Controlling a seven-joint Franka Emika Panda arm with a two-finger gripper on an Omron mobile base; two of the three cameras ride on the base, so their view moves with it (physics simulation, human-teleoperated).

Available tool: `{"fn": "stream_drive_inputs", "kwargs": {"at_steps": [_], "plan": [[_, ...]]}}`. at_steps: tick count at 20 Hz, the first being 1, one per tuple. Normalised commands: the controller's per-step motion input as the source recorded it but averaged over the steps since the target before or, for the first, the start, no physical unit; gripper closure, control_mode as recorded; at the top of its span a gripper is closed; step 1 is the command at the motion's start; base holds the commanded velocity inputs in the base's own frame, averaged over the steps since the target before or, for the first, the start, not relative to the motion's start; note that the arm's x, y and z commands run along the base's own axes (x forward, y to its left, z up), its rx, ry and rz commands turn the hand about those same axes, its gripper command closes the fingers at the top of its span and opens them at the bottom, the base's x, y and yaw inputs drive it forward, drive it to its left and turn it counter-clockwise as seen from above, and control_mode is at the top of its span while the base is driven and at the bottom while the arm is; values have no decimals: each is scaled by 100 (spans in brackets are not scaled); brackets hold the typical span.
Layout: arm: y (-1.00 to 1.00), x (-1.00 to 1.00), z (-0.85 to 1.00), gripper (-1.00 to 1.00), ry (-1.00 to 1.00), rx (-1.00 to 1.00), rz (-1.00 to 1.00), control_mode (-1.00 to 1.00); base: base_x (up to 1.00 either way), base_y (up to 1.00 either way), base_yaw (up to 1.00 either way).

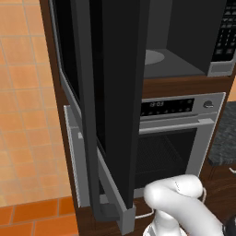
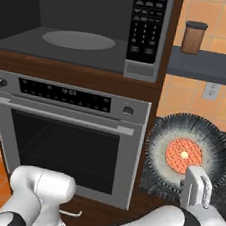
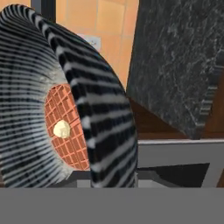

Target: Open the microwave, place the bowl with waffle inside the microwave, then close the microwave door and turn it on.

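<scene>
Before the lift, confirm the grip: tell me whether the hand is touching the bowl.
Cannot tell. In the right base view the hand overlaps the bowl at its near rim, but the fingertips are hidden. The hand view shows the rim close, not the contact itself.

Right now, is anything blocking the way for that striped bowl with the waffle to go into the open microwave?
Nothing visible does. The black glass microwave door is swung wide open, and the grey cavity with its round turntable shows bare. The black-and-white striped bowl holding the round waffle is lower right of it, by the gripper.

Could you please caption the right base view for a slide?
Microwave open, turntable bare; gripper at the striped bowl holding a waffle.
</scene>
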Motion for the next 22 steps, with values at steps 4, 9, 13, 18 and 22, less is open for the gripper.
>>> {"fn": "stream_drive_inputs", "kwargs": {"at_steps": [4, 9, 13, 18, 22], "plan": [[100, -55, 99, 100, -26, 0, 0, -100, 0, 0, 0], [100, -41, 83, 100, -19, -3, 0, -100, 0, 0, 0], [100, -13, 49, 100, 2, -10, 2, -100, 0, 0, 0], [100, 3, 10, 100, 42, -21, 18, -100, 0, 0, 0], [100, 7, 18, 100, 42, -21, 27, -100, 0, 0, 0]]}}
